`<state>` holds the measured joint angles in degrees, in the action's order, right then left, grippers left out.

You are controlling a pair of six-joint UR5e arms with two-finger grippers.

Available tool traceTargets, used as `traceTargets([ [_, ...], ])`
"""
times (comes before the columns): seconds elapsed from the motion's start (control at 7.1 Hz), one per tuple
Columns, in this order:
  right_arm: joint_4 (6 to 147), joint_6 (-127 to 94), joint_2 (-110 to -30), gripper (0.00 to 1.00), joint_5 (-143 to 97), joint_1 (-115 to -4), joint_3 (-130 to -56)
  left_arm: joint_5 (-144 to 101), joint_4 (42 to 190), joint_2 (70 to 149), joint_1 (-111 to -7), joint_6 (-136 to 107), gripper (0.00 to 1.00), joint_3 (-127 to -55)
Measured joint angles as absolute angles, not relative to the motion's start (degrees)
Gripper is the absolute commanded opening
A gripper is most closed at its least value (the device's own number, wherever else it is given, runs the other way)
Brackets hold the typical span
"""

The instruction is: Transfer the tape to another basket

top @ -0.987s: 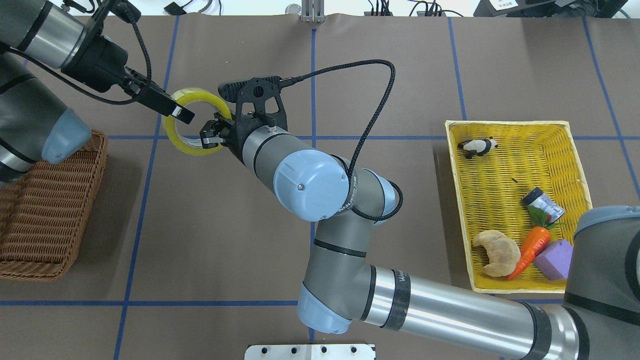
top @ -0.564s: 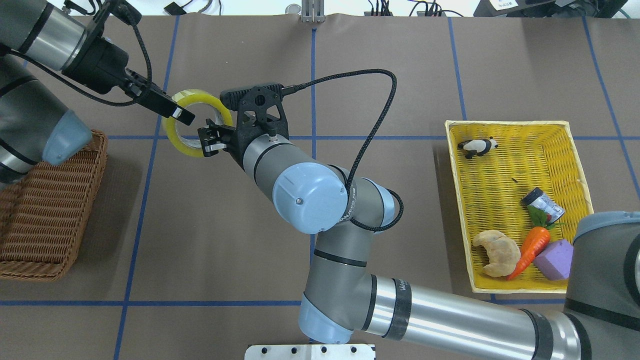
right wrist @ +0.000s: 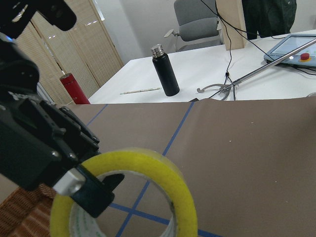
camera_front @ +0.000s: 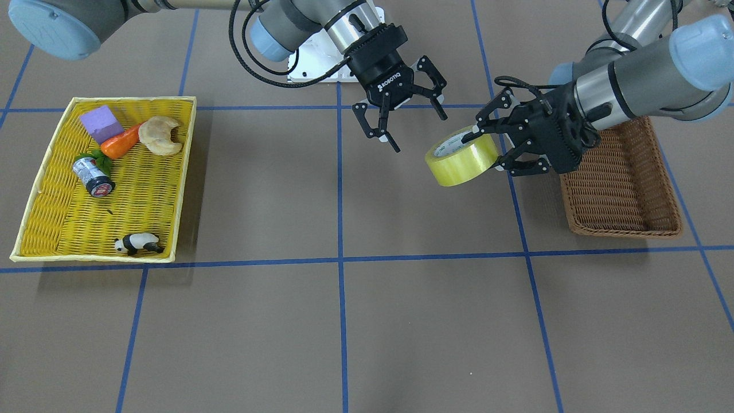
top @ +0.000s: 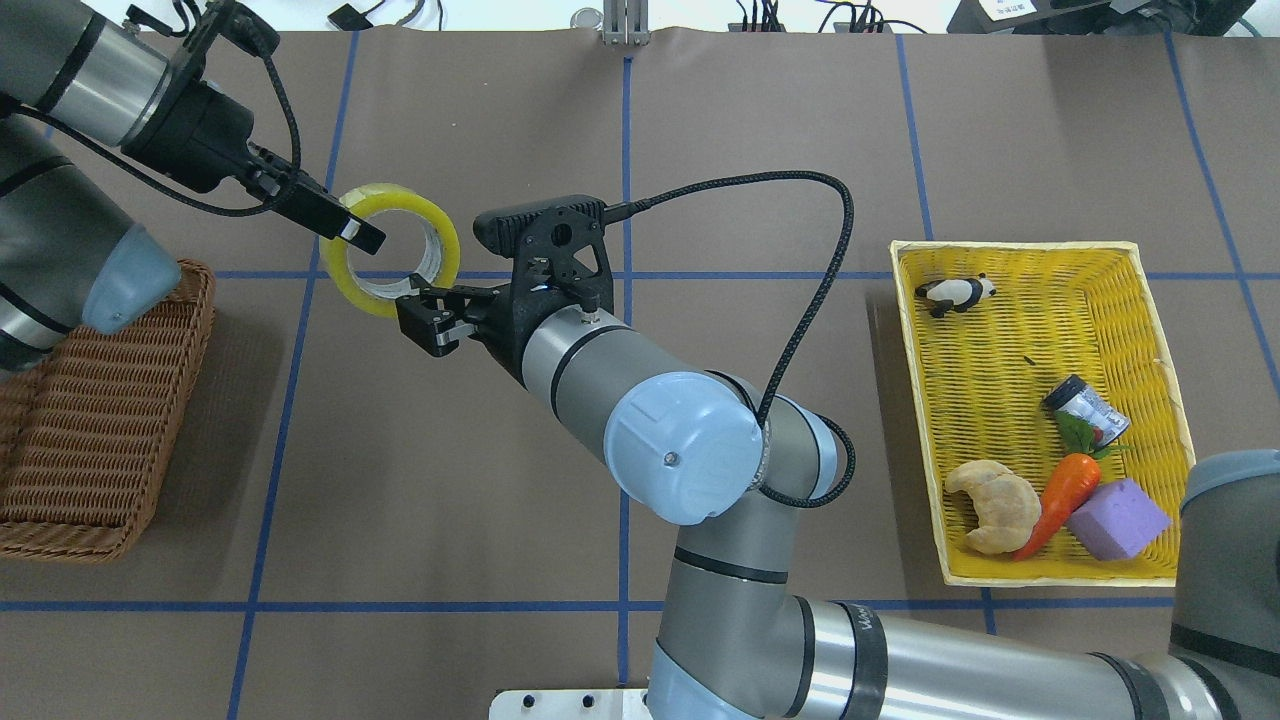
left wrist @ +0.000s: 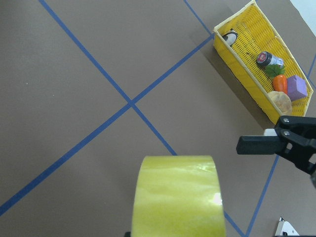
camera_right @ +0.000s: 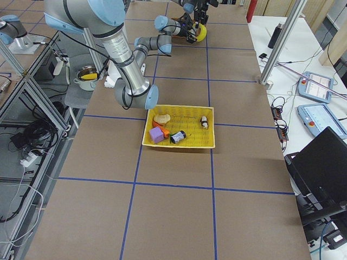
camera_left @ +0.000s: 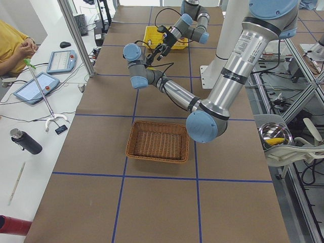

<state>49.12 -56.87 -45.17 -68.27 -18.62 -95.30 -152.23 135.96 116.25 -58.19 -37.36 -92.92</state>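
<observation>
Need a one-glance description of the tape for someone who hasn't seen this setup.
Find the brown wicker basket on the robot's left side. Beside it, in the air, the left gripper holds the tape: a wide translucent-yellow roll with a white core. It's the only ring-shaped thing; every other small item lies in the yellow basket.

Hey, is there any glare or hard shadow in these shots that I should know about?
Left wrist view: a small white glare spot on the tape. Overhead view: a soft shadow band beside the yellow basket, along its image-left edge. Front-facing view: even light across the table.
</observation>
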Motion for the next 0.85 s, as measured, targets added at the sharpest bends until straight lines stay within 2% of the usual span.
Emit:
traceTargets([
  [0.42,49.4,-58.1,-48.7,1.00,-71.0,-24.1,-96.5,-152.2,136.1,115.9,-58.4,-42.4,0.00,-93.1],
  [0.85,54.2,-58.0,-54.8,1.00,-86.1,-37.6,-96.0,-151.9,139.3,115.2,-58.7,-54.9,0.00,-93.6],
])
